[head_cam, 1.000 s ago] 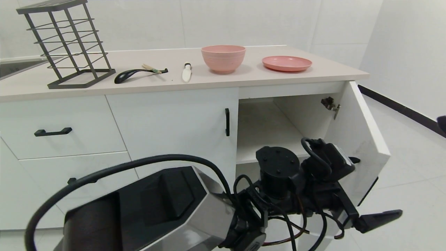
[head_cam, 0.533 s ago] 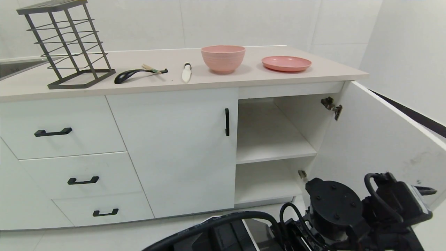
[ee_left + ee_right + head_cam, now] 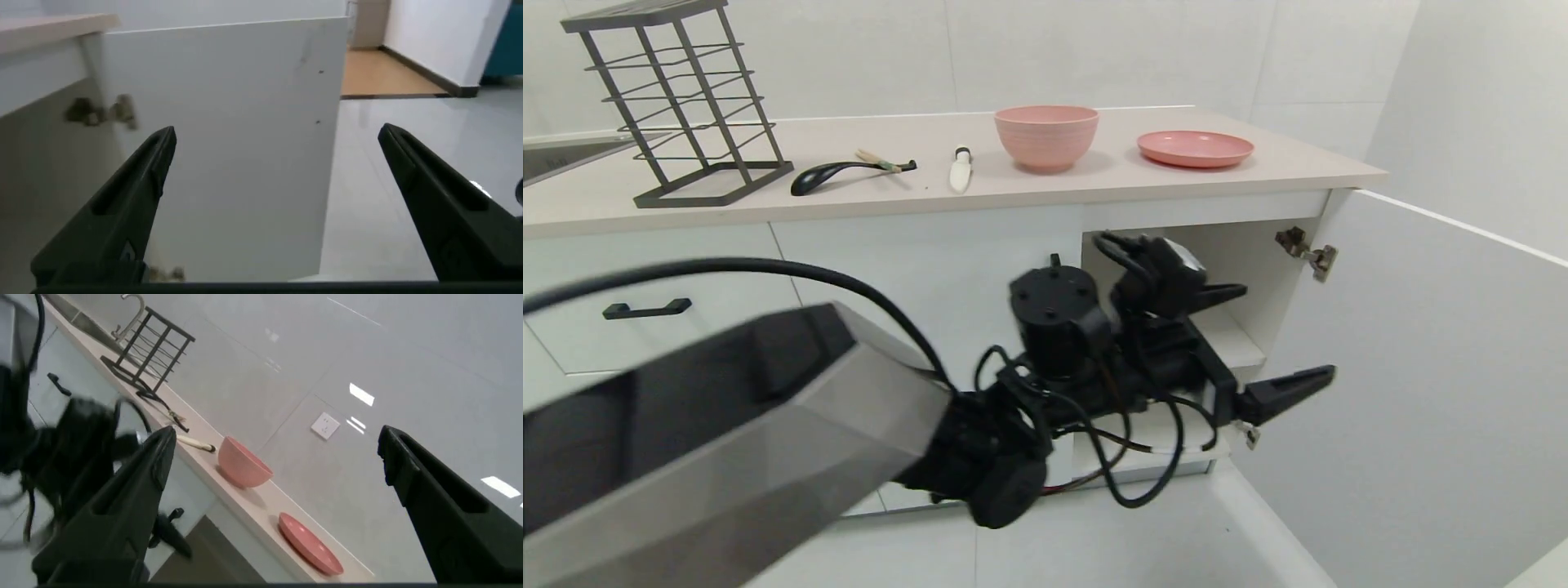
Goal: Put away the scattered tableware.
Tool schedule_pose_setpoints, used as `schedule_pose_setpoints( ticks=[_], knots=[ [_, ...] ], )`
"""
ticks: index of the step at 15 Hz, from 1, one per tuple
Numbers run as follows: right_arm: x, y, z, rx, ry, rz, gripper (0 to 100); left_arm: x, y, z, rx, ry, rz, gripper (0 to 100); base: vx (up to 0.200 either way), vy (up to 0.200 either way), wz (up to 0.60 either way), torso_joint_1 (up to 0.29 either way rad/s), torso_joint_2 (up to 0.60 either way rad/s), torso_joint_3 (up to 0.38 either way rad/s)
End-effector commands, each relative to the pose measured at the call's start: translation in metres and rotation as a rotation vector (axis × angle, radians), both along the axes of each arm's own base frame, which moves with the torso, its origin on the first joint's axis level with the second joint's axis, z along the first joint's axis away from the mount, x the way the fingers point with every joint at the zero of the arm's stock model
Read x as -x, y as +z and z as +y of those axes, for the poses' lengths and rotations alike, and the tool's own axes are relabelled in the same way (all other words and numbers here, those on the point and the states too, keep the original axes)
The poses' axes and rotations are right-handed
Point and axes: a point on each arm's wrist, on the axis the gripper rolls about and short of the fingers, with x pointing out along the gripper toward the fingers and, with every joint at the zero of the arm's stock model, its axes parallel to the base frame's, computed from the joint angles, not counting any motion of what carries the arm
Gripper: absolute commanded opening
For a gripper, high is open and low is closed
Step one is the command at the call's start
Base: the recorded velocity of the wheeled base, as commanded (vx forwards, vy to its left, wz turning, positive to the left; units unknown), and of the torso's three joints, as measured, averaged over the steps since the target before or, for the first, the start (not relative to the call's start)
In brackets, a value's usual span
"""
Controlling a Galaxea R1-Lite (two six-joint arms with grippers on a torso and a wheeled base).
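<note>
On the table [image 3: 1298, 170] the tableware lies in a loose row. A black spoon [image 3: 837, 174] sits just beside the wire rack [image 3: 678, 98], with chopsticks [image 3: 876, 159] touching its handle. Next come a white utensil [image 3: 961, 170], an upright pink bowl [image 3: 1045, 135] and a pink plate [image 3: 1195, 149] nearest the table's right end; these three lie apart from one another. Below the plate, the cupboard door [image 3: 1437, 367] stands wide open, baring a white shelf [image 3: 1248, 347] inside. The left hand [image 3: 1289, 330] hangs in front of that opening at about shelf height, its fingers spread wide and grasping nothing; its wrist view faces the door's inner side. The right hand [image 3: 278, 441] is likewise released and empty. Its wrist view looks from slightly above table height toward the bowl, plate and rack.
</note>
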Motion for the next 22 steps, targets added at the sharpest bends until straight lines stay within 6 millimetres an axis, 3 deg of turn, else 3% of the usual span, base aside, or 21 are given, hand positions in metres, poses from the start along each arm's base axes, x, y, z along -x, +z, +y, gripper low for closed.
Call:
schedule_pose_setpoints(
  ticks=[1, 3, 5, 6, 7, 11, 14, 16, 18, 19, 21, 22],
  knots=[
    [0.0, -0.014, 0.0, -0.001, 0.0, 0.059, 100, 0.033, 0.064, 0.126, 0.042, 0.178, -0.04, 100, 0.0, 0.0, 0.0, 0.0, 0.0, 0.0],
    [0.005, -0.027, 0.0, -0.003, 0.0, 0.102, 100, 0.047, 0.066, 0.151, 0.042, 0.226, -0.05, 100, 0.0, 0.0, 0.0, 0.0, 0.0, 0.0],
    [0.025, -0.04, 0.001, 0.001, 0.006, 0.108, 100, 0.072, 0.06, 0.2, 0.013, 0.339, -0.103, 100, 0.0, 0.0, 0.0, 0.0, 0.0, 0.0],
    [0.03, -0.042, 0.001, 0.001, 0.006, 0.105, 100, 0.078, 0.056, 0.21, 0.002, 0.362, -0.114, 100, 0.0, 0.0, 0.0, 0.0, 0.0, 0.0],
    [0.042, -0.047, 0.002, 0.002, 0.006, 0.102, 100, 0.101, 0.053, 0.237, -0.002, 0.414, -0.141, 100, 0.0, 0.0, 0.0, 0.0, 0.0, 0.0],
    [0.077, -0.062, 0.003, 0.0, 0.007, 0.103, 100, 0.162, 0.046, 0.286, 0.043, 0.537, -0.2, 100, 0.0, 0.0, 0.0, 0.0, 0.0, 0.0],
    [0.102, -0.079, 0.004, 0.0, 0.016, 0.127, 100, 0.198, 0.029, 0.312, 0.043, 0.679, -0.241, 100, 0.0, 0.0, 0.0, 0.0, 0.0, 0.0],
    [0.113, -0.085, 0.004, 0.001, 0.022, 0.122, 100, 0.215, 0.027, 0.319, 0.056, 0.724, -0.271, 100, 0.0, 0.0, 0.0, 0.0, 0.0, 0.0],
    [0.13, -0.101, 0.004, -0.001, 0.029, 0.154, 100, 0.248, 0.014, 0.326, 0.062, 0.753, -0.268, 100, 0.0, 0.0, 0.0, 0.0, 0.0, 0.0],
    [0.131, -0.102, 0.004, -0.001, 0.029, 0.156, 100, 0.249, 0.014, 0.326, 0.061, 0.755, -0.266, 100, 0.0, 0.0, 0.0, 0.0, 0.0, 0.0],
    [0.153, -0.143, 0.004, -0.001, 0.03, 0.259, 100, 0.286, -0.03, 0.331, -0.012, 0.824, -0.151, 100, 0.0, 0.0, 0.0, 0.0, 0.0, 0.0],
    [0.152, -0.146, 0.004, 0.009, 0.017, 0.266, 100, 0.291, -0.041, 0.331, -0.046, 0.844, -0.113, 100, 0.0, 0.0, 0.0, 0.0, 0.0, 0.0]
  ],
)
